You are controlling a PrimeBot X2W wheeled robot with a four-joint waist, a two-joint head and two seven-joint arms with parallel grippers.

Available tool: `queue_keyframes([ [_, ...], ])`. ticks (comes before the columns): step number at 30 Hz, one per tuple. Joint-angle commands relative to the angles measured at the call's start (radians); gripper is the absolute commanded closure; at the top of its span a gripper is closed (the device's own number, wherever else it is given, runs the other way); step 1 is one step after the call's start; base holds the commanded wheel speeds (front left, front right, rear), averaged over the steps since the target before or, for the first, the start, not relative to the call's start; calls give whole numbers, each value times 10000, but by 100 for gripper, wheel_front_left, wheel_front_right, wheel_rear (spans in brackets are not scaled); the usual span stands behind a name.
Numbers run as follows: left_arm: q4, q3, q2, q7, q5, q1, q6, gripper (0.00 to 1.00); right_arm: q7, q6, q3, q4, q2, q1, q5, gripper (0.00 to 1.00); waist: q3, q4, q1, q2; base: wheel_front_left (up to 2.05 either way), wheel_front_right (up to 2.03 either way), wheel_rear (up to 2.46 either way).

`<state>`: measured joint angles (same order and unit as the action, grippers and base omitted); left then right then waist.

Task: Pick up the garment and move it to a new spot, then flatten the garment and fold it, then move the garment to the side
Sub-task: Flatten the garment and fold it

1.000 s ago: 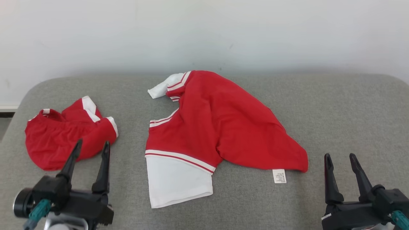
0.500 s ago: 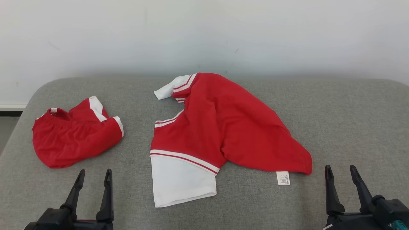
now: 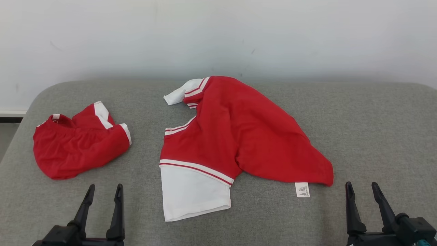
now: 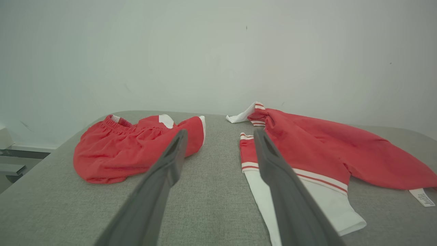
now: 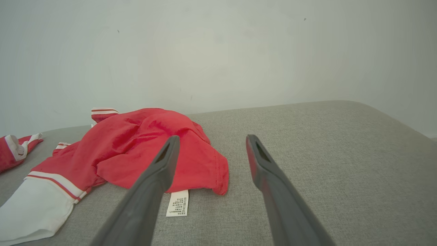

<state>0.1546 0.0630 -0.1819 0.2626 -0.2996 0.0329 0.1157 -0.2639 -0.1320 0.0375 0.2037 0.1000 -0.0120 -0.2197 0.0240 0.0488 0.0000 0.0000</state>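
Red-white shirt (image 3: 239, 136) rumpled, lying centre, unfolded.

The garment (image 3: 239, 136) is thin, smooth red and white cloth with a faint sheen, like the shorts (image 3: 75, 150) near the left edge of the padded bench (image 3: 375, 130), which is covered in coarse, matt grey weave. The left gripper (image 3: 105, 186) and right gripper (image 3: 361, 183) have matt dark plastic fingers.

Left gripper (image 4: 220, 133): two long dark fingers rising from the bottom edge, spread apart, nothing between them, held above a grey fabric surface (image 4: 211, 205). Left of the fingers, crumpled red shorts (image 4: 129, 150) with white trim and an elastic waistband. To the right, a rumpled red-and-white top (image 4: 324, 147), its white sleeve (image 4: 307, 201) nearest, a white label (image 4: 423, 197) at its right edge; pale wall (image 4: 205, 51) behind.
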Motion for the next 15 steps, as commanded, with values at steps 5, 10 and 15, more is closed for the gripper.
queue_keyframes([
  [5, 214, -50, 143, 33, 172, 8, 107, 0, -8, 27, -79, 54, -12, -63, -51, 0, -24, -114, 0, 0, 0, 0, 0],
  [10, 352, -124, 190, 33, 227, 82, 157, 0, -8, 27, -283, 40, -10, 2, -91, 0, -44, -184, 0, 0, 0, 0, 0],
  [15, 413, -161, 218, 33, 292, 116, 146, 0, -8, 27, -473, -5, 98, 20, -26, 0, -75, -191, 0, 0, 0, 0, 0],
])
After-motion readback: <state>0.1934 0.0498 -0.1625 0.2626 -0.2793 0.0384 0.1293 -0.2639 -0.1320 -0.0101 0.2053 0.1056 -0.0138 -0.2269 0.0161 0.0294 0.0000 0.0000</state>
